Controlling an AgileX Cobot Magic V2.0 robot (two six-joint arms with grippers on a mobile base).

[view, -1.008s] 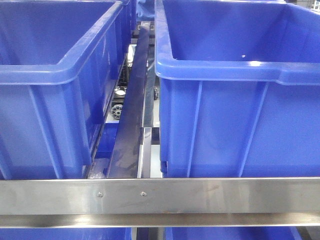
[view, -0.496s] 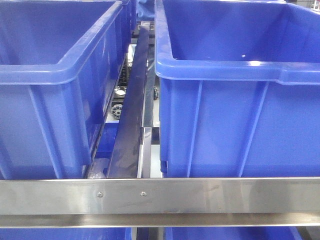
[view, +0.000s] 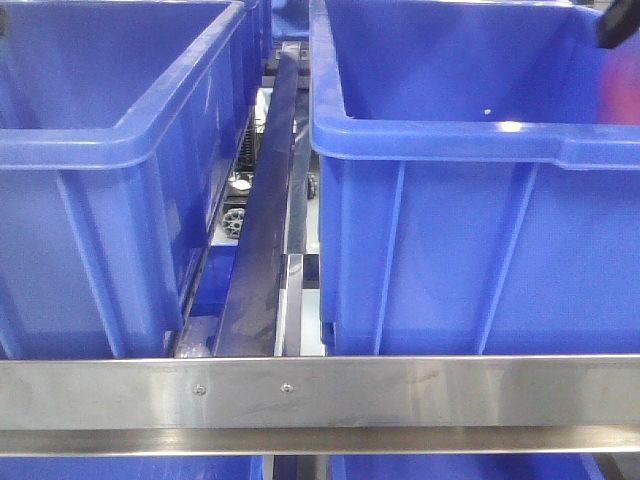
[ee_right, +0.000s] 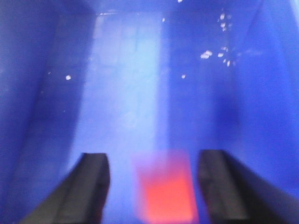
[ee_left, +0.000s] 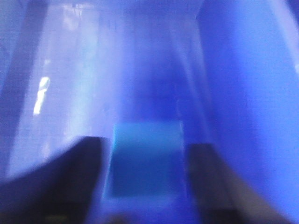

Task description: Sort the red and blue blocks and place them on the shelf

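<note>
Here, steel shelf, blue bins

Two bins are sitting side by side behind the shelf's front rail, left bin and right bin, each wrist view apparently showing a block falling from spread fingers into one.

The blue block is a small, pale-topped cube seen blurred over a blue bin floor, between two dark fingers with gaps on both sides. The red block (smeared by motion) shows likewise, bright orange-red. The shelf shows its flat steel front rail with two screws, running level.
</note>
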